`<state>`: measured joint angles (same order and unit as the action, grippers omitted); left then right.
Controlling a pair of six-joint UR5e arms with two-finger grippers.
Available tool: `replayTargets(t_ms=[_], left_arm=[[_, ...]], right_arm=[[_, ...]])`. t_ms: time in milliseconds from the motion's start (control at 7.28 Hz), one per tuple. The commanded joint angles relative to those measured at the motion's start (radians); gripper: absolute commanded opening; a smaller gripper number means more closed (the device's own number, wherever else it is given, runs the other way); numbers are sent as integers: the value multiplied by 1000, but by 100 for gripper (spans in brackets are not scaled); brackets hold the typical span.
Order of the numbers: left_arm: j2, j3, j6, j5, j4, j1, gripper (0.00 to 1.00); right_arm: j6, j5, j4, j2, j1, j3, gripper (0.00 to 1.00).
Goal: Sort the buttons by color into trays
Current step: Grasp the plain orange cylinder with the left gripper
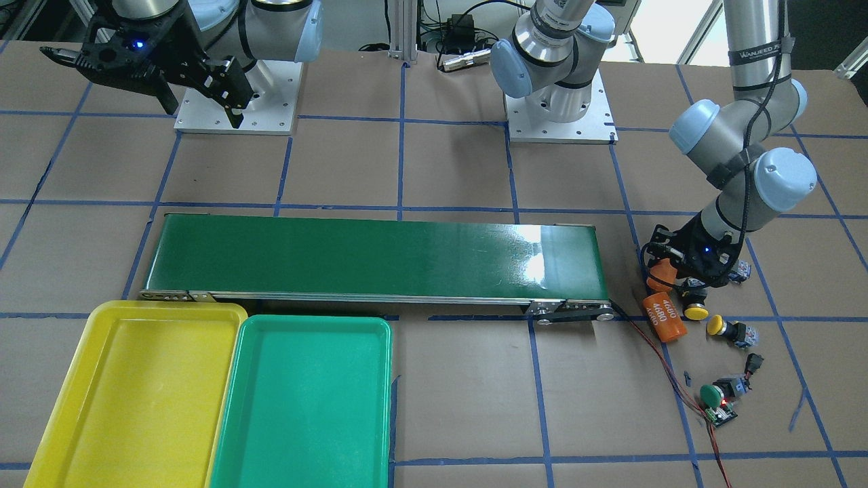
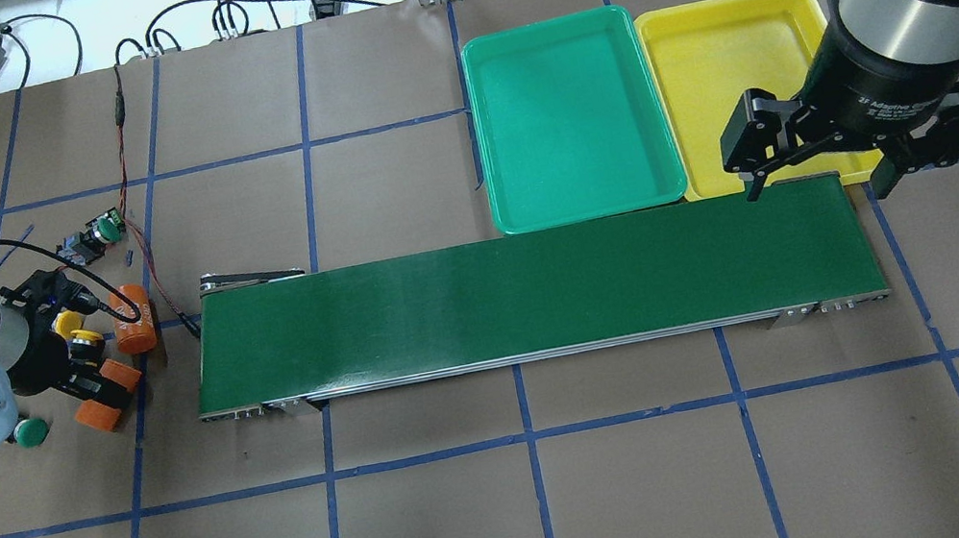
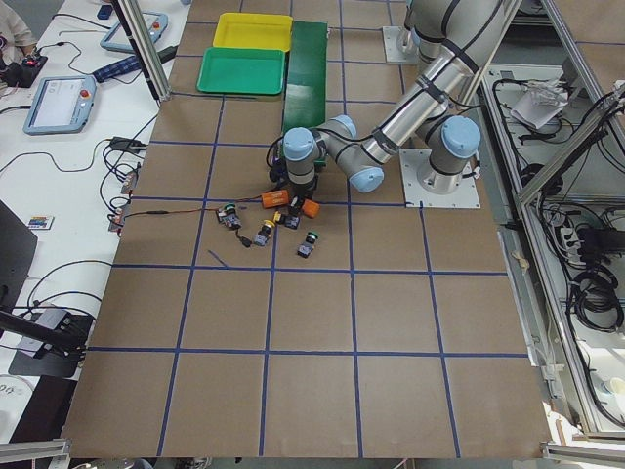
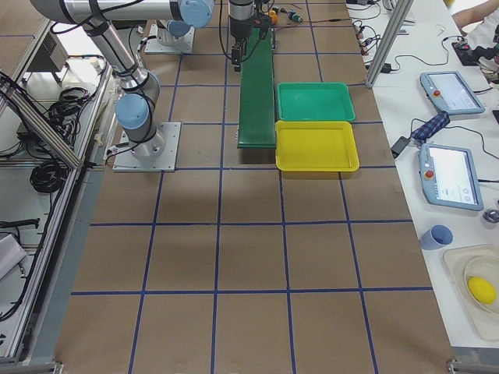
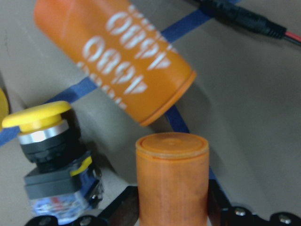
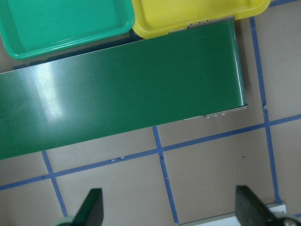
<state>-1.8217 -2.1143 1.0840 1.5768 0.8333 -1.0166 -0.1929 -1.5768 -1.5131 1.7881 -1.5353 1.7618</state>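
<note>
Two-arm sorting cell, seen from six cameras. The left gripper (image 5: 172,209) is clamped on a plain orange cylinder (image 5: 172,169), its fingers (image 5: 126,208) pressed against opposite sides. A second orange cylinder marked 4680 (image 5: 117,61) lies tilted just beyond it on the worktop (image 1: 461,407). All four buttons sit in this cluster, off the end of the conveyor belt (image 1: 373,257) and outside both trays. One yellow button (image 1: 696,308) lies just beside the held cylinder, and the second yellow button (image 1: 722,329) is near it. One green button (image 1: 712,394) rests next to a small circuit board (image 1: 722,415) with red wires, and the other green button (image 2: 31,432) lies close to the left gripper. The right gripper (image 2: 817,191) hovers with its fingers spread wide and nothing between them, above the opposite end of the belt. The yellow tray (image 1: 135,393) and green tray (image 1: 305,407) stand side by side along the belt's far edge from the robot.
</note>
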Motion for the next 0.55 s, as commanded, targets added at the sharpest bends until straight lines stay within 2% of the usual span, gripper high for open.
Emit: replayTargets(t_ms=[0,275,412], left_arm=[[44,11,19,0,38,-13,18],[99,19,199,-17,70,-45,18],[129,33,258,-17,90,-110,15]], right_arm=[[0,-2,5,2,1,7,100],[3,-2,2,1,0,7,100],[4,0,-5,1,0,7,100]])
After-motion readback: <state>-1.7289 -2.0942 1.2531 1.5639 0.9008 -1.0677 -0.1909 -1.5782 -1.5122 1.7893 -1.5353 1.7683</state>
